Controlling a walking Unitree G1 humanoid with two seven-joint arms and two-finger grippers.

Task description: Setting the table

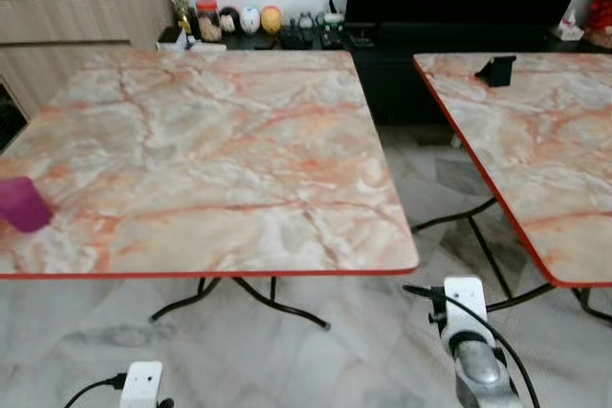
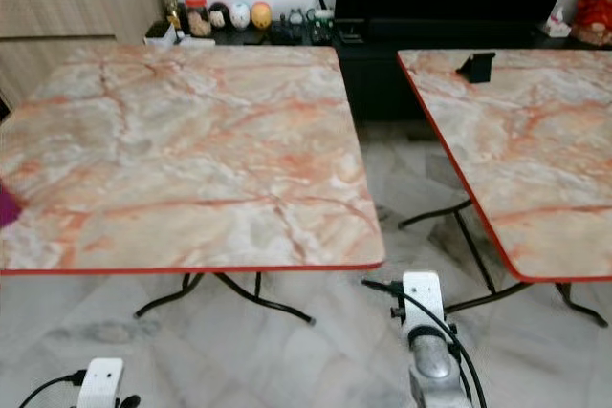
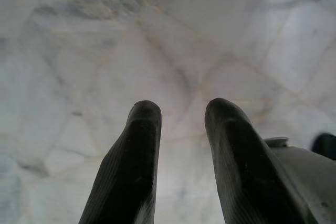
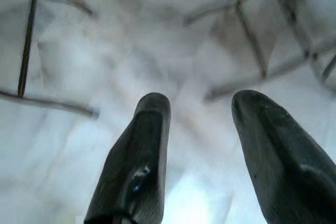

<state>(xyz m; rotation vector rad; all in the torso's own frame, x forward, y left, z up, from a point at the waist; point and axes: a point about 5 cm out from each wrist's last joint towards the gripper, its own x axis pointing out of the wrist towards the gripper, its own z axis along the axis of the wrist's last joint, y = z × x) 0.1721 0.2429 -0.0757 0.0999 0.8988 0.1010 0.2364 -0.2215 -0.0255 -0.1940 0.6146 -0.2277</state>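
Tables are what the task concerns: 2 marble-patterned tables are counted, the near table [image 1: 210,150] straight ahead and the second table [image 1: 535,160] well apart to the right, with 1 purple cup [image 1: 23,204] at the near table's left edge and 1 small black stand [image 1: 495,70] on the second. Both arms are hung low over the tiled floor [image 3: 79,51], the left gripper [image 3: 181,129] and right gripper [image 4: 202,129] each seen with 2 fingers spread and nothing held. The cup could be knocked off, being so close to the edge, if it is reached for carelessly.
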